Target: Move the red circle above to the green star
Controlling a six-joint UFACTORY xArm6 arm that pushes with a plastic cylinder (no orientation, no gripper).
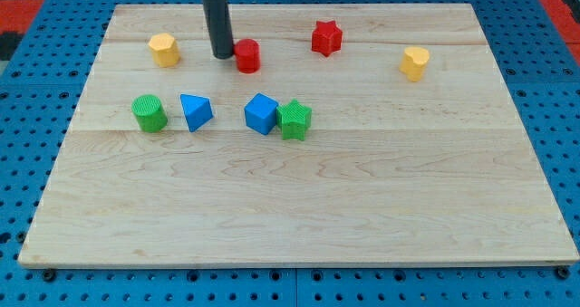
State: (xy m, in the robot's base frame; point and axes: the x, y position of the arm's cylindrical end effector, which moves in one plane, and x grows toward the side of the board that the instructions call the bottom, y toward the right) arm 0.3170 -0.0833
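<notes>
**Rod tip beside the red circle near the desk's top edge**

Camera view: the dark rod comes down from the view's top, its upper part cut off by the frame. Its tip point(223, 55) rests on the wooden desk point(299, 207), just left of the red circle point(247, 55), touching or very nearly so; which cannot be told. The arm carries no fingers, so there is nothing to release or clench.

The green star point(294, 119) sits lower and to the right of the red circle, pressed against the blue cube point(261, 113) on its left. Further left lie a blue triangular block point(196, 111) and a green cylinder point(149, 113). Along the top row stand a yellow block point(164, 49) left of the rod, a red star point(326, 37), and another yellow block point(415, 62) at the right, its shape hard to make out. Blue pegboard point(36, 90) surrounds the desk.
</notes>
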